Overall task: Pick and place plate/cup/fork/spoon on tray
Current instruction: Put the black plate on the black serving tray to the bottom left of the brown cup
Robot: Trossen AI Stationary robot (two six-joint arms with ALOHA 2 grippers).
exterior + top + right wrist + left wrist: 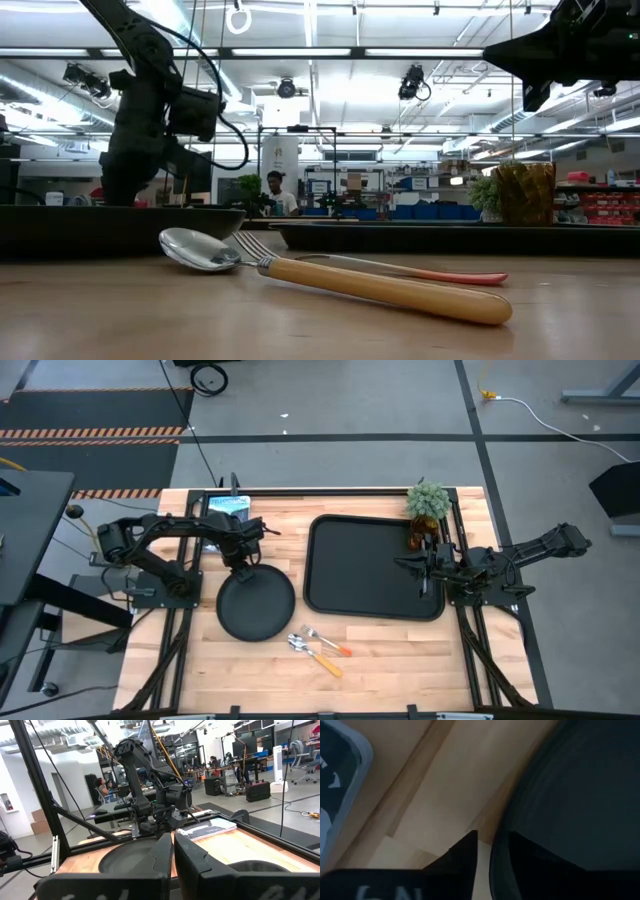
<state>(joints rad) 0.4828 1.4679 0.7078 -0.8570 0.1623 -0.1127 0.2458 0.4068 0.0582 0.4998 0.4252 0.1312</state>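
The plate (256,603) lies on the table (400,650) at 9 o'clock of the tray (373,566), its 12 o'clock rim under the left gripper (243,565), not yet clenched on it; the right gripper (412,563) waits over the tray's 3 o'clock edge, nearly closed

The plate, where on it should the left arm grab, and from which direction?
Probably the plate's far rim, coming straight down from above. It lies flat on the table, so only its thin raised edge gives the fingers something to pinch. The left gripper already sits at that rim. The near side is more crowded, with the spoon and fork close by.
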